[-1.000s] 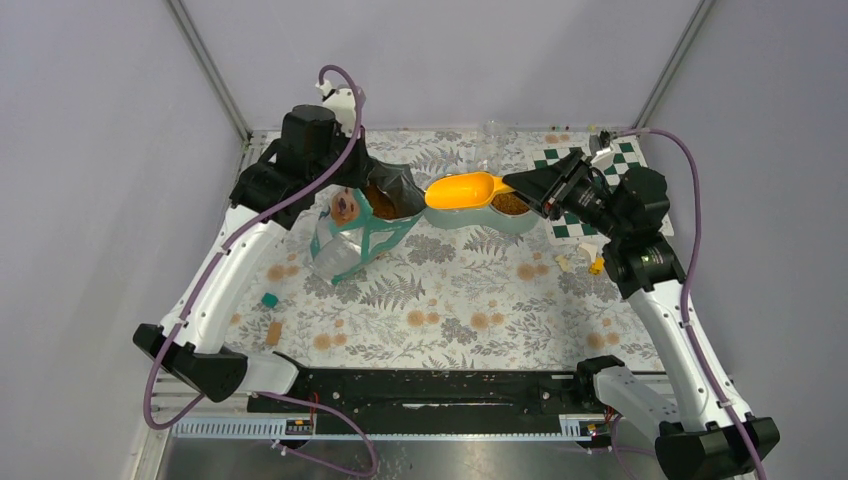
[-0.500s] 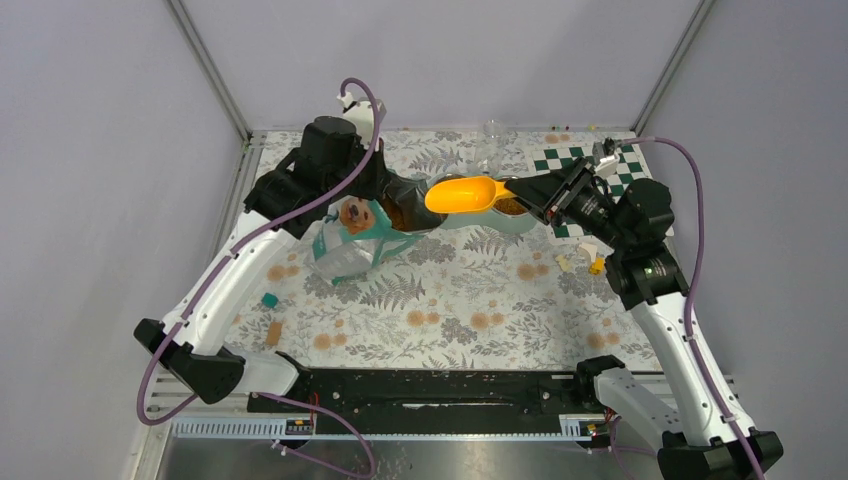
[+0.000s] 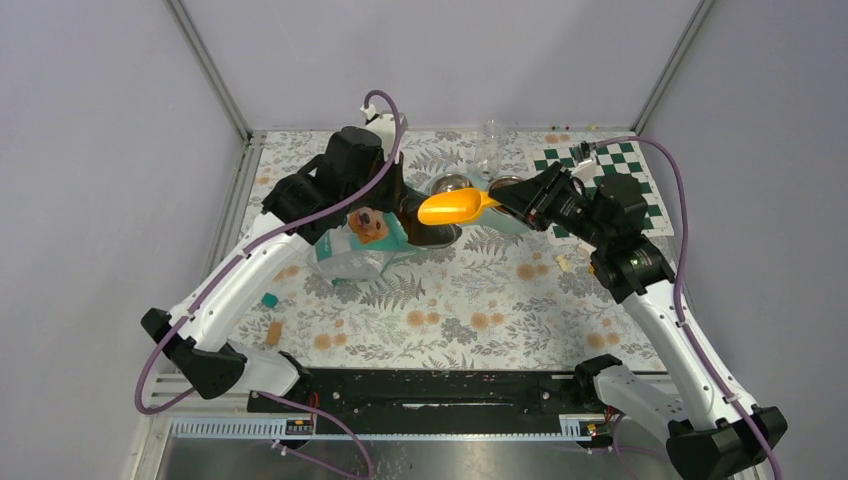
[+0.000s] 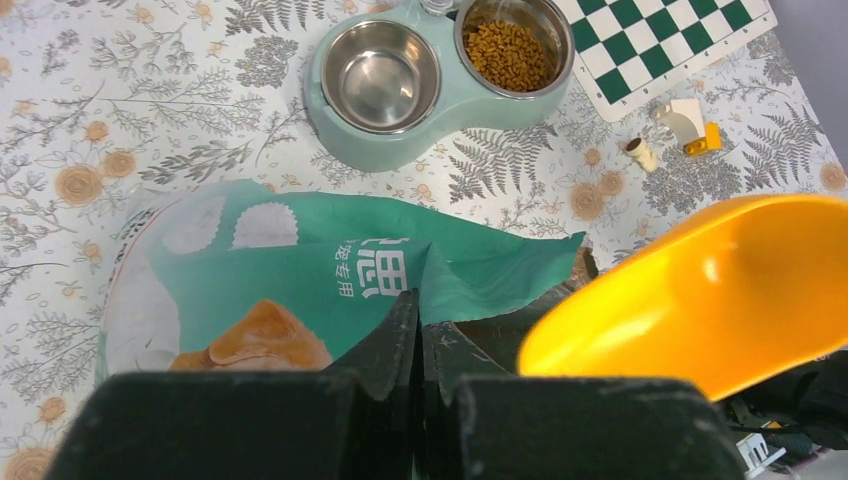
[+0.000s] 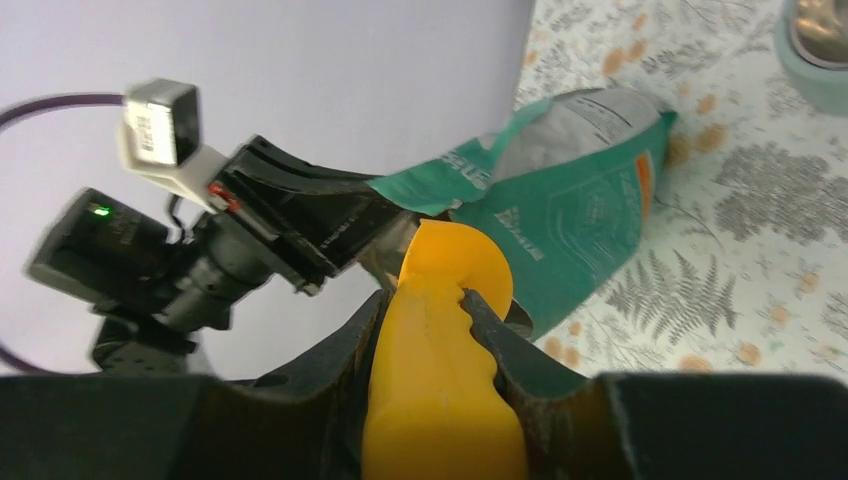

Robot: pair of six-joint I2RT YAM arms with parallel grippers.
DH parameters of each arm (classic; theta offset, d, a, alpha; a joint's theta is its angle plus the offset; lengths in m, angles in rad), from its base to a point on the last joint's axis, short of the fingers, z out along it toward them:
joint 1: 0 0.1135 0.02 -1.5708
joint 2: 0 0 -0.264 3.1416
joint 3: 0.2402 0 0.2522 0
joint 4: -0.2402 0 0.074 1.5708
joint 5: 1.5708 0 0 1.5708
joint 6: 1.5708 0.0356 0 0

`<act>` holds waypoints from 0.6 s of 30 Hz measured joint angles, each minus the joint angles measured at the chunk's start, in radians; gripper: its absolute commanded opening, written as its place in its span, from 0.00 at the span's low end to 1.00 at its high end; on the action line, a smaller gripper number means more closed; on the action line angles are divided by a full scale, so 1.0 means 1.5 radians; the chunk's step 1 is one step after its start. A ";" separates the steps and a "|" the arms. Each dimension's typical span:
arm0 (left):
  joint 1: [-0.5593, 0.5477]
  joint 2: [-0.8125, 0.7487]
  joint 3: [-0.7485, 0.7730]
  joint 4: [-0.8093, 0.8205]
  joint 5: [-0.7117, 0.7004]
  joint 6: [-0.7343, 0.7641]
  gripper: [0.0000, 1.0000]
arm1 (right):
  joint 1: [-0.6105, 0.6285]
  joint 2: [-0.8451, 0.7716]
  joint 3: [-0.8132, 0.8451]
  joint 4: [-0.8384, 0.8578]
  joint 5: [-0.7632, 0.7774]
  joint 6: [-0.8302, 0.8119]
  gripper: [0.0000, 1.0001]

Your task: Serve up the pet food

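The pet food (image 4: 511,55) fills the right bowl of a mint double feeder (image 4: 395,140); the left bowl is bare steel. A teal bag (image 3: 352,252) is held up at a tilt, also seen in the left wrist view (image 4: 300,265) and the right wrist view (image 5: 590,195). My left gripper (image 4: 420,320) is shut on the bag's upper rim and holds the mouth lifted. My right gripper (image 5: 425,300) is shut on the handle of the yellow-orange scoop (image 5: 440,380). The scoop's bowl (image 3: 448,207) hangs at the bag's mouth, and its inside (image 4: 720,295) shows no kibble.
A green-and-white chequered mat (image 3: 600,170) lies at the back right, with a clear glass (image 3: 490,140) behind the feeder. Small white and yellow pieces (image 4: 690,125) lie beside the mat. A teal block (image 3: 270,299) and a tan piece (image 3: 274,331) sit at the front left.
The scoop has come down slightly, still at the bag's mouth. The left arm has shifted right with the bag's rim, lowering it slightly.
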 measured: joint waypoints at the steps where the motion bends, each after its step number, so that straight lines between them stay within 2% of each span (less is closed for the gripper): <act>1: -0.004 0.003 0.001 -0.001 -0.001 -0.004 0.00 | 0.008 0.003 0.002 -0.018 0.010 -0.013 0.00; 8: -0.031 0.049 0.034 -0.013 -0.005 -0.025 0.00 | 0.055 0.004 0.025 -0.108 0.089 -0.100 0.00; 18: -0.042 0.088 0.063 -0.014 -0.001 -0.028 0.00 | 0.083 0.037 0.022 -0.133 0.174 -0.153 0.00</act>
